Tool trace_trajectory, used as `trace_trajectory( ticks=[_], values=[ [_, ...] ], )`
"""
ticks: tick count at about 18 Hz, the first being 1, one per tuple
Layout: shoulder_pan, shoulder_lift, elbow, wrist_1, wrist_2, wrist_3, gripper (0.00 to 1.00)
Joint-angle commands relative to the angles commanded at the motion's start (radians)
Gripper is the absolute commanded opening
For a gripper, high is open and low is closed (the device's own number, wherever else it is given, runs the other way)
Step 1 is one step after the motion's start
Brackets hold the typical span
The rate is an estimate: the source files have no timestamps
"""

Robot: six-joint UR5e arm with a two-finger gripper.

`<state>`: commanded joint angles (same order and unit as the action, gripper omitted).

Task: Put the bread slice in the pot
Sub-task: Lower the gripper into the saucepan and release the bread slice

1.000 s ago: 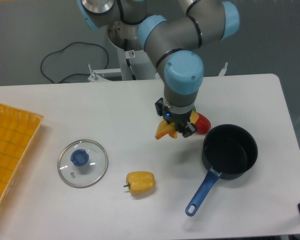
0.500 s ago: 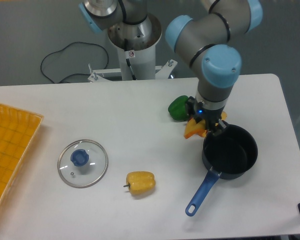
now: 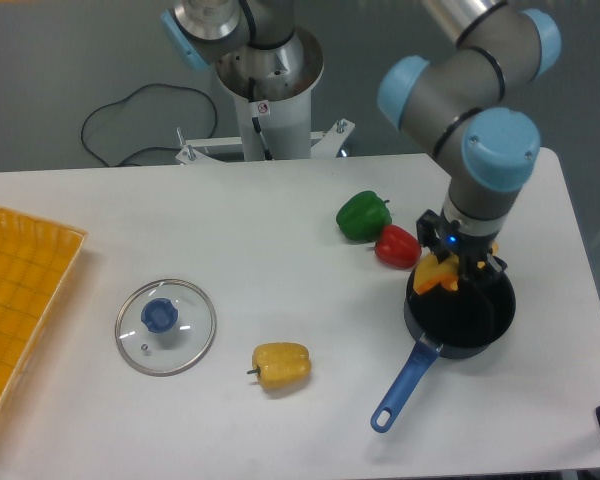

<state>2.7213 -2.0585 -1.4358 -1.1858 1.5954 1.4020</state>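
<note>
Camera view from the fixed position shows, nearest the lens and below-left of the tool, the pot's long blue handle [image 3: 405, 386] pointing toward the front table edge, with a yellow bell pepper [image 3: 281, 366] lying well off to the tool's left and a glass lid [image 3: 166, 326] with a blue knob farther left again. Directly under the tool sits the pot [image 3: 462, 310], a black saucepan whose open mouth is partly covered by the wrist. The gripper [image 3: 456, 272] hangs over the pot's rear rim, clenched on the bread slice [image 3: 432, 275], which sticks out from the fingers as a tilted yellow-orange flap over the pot's left inner side; it does not look to be resting on the pot floor, though the exact gap cannot be read. Just behind and to the left of the tool lie a red pepper [image 3: 397, 245], close to the pot wall, and a green pepper [image 3: 361, 215] beyond it. I judge the carry is finished and the release step is in hand: the next move calls for centring the slice a little further over the opening, perhaps lowering slightly, then parting the fingers so that the slice, nearly pot-wide, drops flat inside rather than catching on the rim.
</note>
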Motion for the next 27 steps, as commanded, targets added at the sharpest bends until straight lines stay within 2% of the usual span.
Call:
trace_trajectory(
  ticks=[6,14,16,21,24,25,26,27],
  values=[
    [0.014,-0.034,0.005,0.017,0.002,0.002,0.01],
    [0.009,-0.046,-0.003,0.020,0.003,-0.005,0.05],
    [0.008,-0.046,-0.005,0.022,0.003,-0.003,0.08],
    [0.003,-0.055,-0.011,0.034,0.014,-0.003,0.25],
    [0.003,-0.055,-0.015,0.046,0.020,0.002,0.43],
    [0.002,-0.055,-0.018,0.051,0.023,0.002,0.58],
    [0.002,-0.055,-0.020,0.052,0.037,0.005,0.81],
    [0.002,-0.055,-0.020,0.054,0.050,0.006,1.00]
  ],
)
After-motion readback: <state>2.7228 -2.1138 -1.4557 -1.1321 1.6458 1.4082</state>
